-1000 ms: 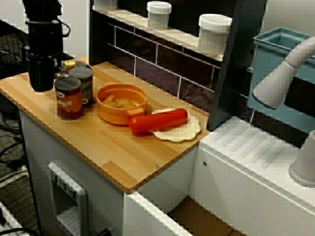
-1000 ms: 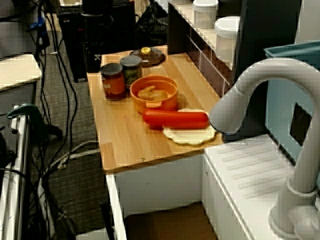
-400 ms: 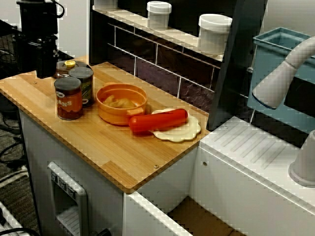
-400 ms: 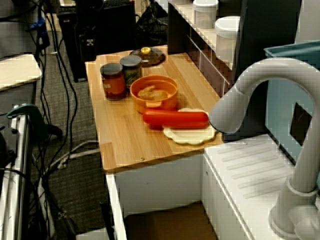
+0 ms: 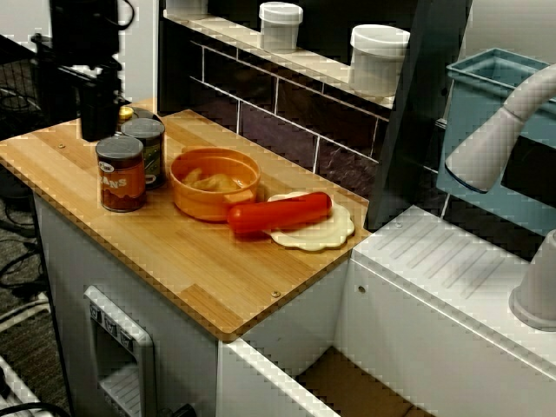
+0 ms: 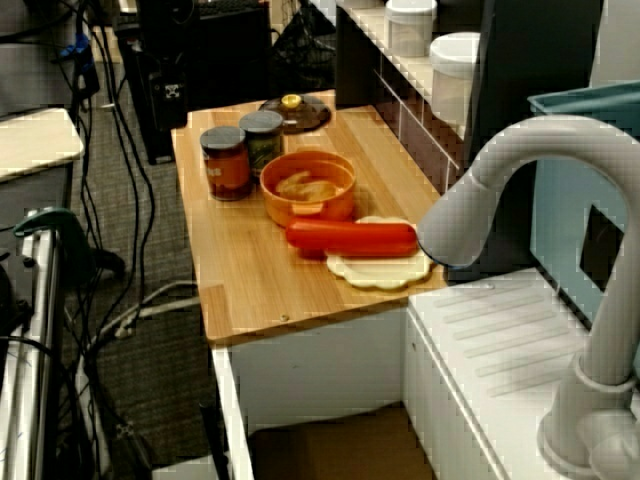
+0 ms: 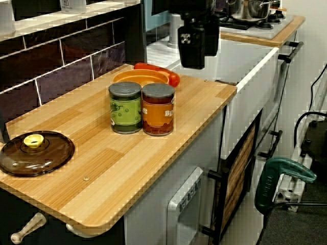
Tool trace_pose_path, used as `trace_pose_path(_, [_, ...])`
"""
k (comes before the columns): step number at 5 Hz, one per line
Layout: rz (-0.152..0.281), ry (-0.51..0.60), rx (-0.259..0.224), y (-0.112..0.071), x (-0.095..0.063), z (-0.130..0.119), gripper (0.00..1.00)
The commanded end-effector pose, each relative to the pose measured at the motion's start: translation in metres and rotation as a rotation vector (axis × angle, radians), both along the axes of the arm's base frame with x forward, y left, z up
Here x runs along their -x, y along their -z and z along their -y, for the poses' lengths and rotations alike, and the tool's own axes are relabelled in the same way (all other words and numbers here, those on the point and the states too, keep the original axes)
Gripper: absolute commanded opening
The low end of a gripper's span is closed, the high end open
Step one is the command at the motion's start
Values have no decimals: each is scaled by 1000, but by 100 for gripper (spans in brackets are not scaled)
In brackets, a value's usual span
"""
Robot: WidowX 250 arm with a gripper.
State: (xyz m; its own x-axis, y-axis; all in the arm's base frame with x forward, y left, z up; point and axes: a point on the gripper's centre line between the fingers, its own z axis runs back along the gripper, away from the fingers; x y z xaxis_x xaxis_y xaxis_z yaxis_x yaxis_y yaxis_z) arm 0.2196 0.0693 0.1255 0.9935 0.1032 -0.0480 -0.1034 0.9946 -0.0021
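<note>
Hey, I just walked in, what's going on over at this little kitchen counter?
A robot arm's black gripper hangs above the end of the wooden counter where a brown lid lies, with nothing visible in it; open or shut, I can't tell. Nearest it stand a green-labelled can and a red-labelled can, side by side. Past them sit an orange bowl and a red sausage on a cream plate.

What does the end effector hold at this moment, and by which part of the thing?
Nothing is held. The end effector hangs above the counter with nothing between its fingers.
</note>
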Motion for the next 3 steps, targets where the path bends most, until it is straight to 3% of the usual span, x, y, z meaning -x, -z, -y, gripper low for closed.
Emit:
trace_pose_path(1, [58,1,-66,-15,-3,39,100])
trace_pose_path(3, [82,13,-115,-16,-7,54,100])
